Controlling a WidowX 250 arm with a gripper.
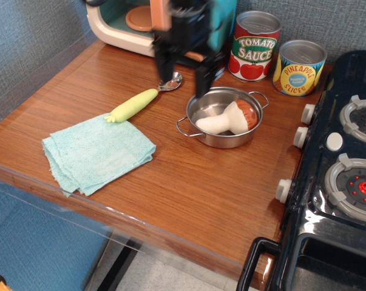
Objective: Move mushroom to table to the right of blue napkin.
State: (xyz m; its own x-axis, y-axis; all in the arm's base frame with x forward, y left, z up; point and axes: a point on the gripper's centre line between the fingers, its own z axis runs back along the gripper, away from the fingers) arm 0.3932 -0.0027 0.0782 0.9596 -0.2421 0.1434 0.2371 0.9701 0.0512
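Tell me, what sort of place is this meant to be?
It looks like a pretend play kitchen set up on a wooden table. A black toy stove stands at the right, a toy microwave at the back, and a small steel pot holds a toy mushroom.

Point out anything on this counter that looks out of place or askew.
The mushroom lies tipped on its side inside the steel pot, not on the table. The blue napkin sits crooked, near the table's front edge. Nothing looks spilled or broken. The gripper is motion-blurred.
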